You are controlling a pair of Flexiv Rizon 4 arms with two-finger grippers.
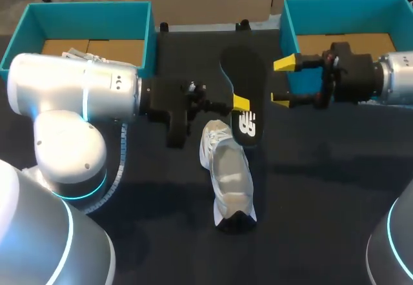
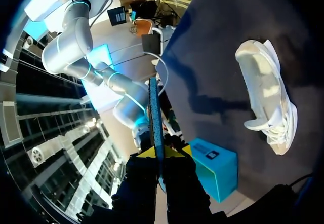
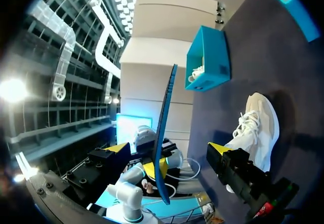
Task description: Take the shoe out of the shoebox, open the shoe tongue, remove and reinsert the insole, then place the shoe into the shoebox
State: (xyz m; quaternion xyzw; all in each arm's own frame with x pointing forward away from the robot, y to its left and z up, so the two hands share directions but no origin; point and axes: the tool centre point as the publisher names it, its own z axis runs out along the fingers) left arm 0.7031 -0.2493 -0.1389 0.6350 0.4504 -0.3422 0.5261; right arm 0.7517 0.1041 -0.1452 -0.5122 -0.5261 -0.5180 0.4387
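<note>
Left gripper (image 1: 240,103) is clamped on the black foam insole with white print (image 1: 245,78), yellow fingertips pinching it from both sides partway along its length, and it's held up off the dark table (image 1: 322,201)! In the left wrist view the insole (image 2: 155,117) shows edge-on, a thin blue-edged strip rising straight out from between that gripper's (image 2: 159,154) fingers.

Over to the right gripper (image 1: 284,80): jaws spread wide, nothing in them, hanging just beside the insole in front of the teal cardboard shoebox on the right (image 1: 287,24). Its own camera shows the same thing, with the right gripper (image 3: 168,150) parted and the insole (image 3: 164,127) standing in the gap, touching neither fingertip.

The pale grey-and-white mesh sneaker (image 1: 229,175) lies out on the table between the two arms, outside both boxes, just below the insole's printed end; it shows in both wrist views too (image 2: 268,97) (image 3: 255,127).

The teal cardboard shoebox on the left (image 1: 84,14) sits at the far corner with a second white shoe (image 3: 197,73) inside
</note>
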